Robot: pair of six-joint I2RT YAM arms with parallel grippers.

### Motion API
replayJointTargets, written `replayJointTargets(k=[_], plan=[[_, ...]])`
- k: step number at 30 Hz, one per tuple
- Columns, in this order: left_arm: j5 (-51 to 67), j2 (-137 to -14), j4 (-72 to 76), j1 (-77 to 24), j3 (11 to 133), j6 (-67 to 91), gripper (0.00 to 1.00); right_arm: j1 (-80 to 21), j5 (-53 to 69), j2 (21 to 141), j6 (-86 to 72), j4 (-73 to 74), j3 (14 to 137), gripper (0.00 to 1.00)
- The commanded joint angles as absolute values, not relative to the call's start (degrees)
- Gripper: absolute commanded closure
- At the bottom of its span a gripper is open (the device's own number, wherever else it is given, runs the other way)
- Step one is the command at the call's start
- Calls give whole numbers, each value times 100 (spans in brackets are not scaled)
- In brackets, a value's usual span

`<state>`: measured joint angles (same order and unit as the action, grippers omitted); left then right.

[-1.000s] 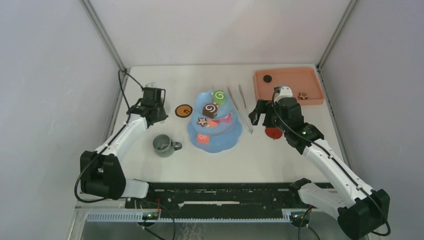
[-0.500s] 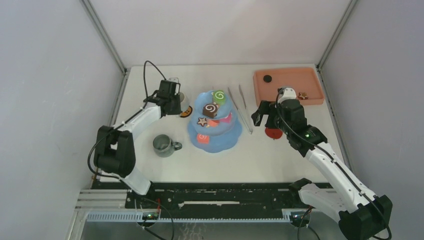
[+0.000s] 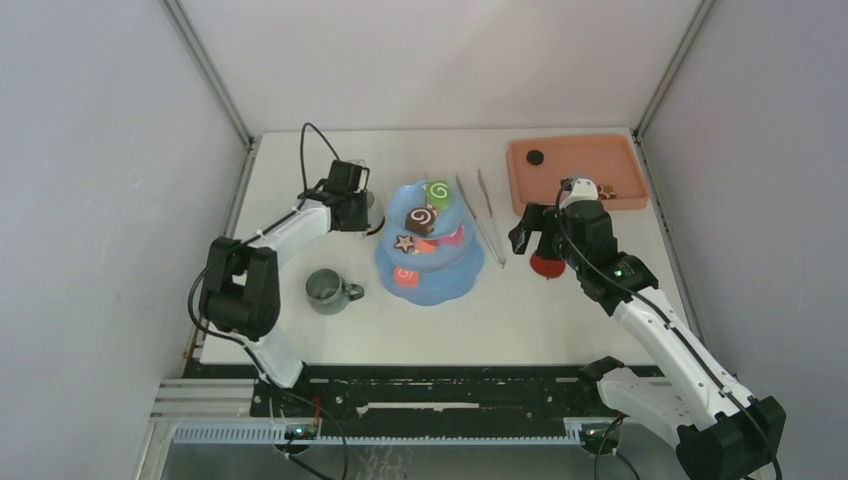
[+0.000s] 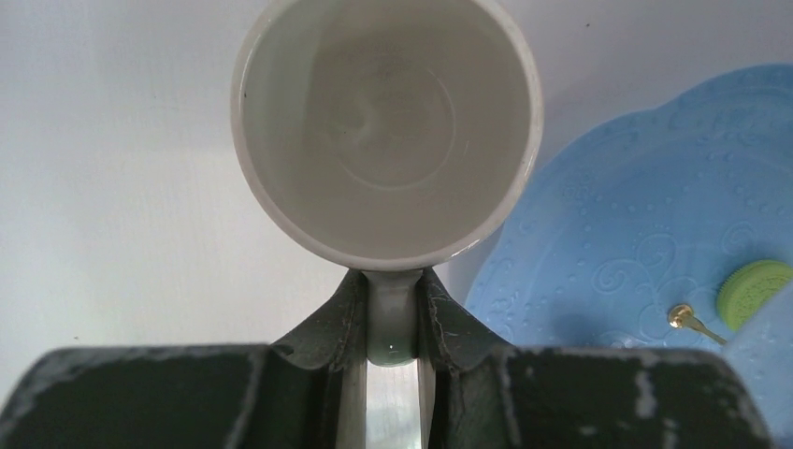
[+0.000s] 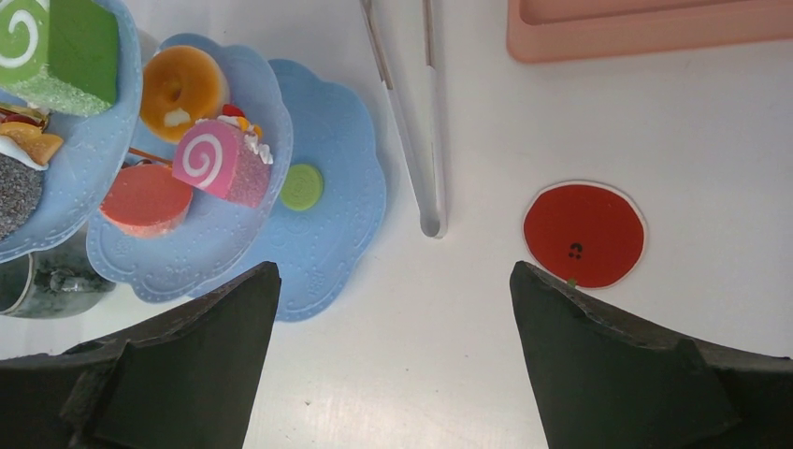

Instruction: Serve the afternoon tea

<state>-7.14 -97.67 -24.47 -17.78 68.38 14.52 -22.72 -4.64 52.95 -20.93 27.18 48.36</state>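
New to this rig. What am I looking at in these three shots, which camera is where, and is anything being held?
Two robot arms are bolted at the near edge of a white table. The wide picture comes from a fixed camera above and behind them. The other two come from a camera on each wrist, looking out past that arm's own fingers.

On the table are a light blue three-tier cake stand loaded with toy pastries, a grey-green mug, long metal tongs, a red coaster and a salmon-pink tray.

The left end effector is shut on the handle of a white mug, beside the stand. The right end effector is wide open and holds nothing, above the table between the stand and the coaster.
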Motion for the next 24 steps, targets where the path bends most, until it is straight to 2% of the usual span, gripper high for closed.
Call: replayJointTargets(k=[1,18,19,21,24], plan=[[-789,-9757,-1927,-1805,7286,1508,100,-2220,-523,5229,-2116,2582,4835,0],[-990,-10177,-2214,-1808,7477,1712,100,-2197,-493,5173,-2093,2578,4841,0],[-1010,-10171,-2226,-1810,7471,1740,98,-2196,-500,5160,-2092,2590,4836,0],[-1049,-10153,-2253,-1810,7467,1783,87,-2192,-516,5172,-2083,2597,4835,0],[-1046,-10076,-2298,-1809,7460,1798,78,-2181,-595,5200,-2127,2652,4839,0]])
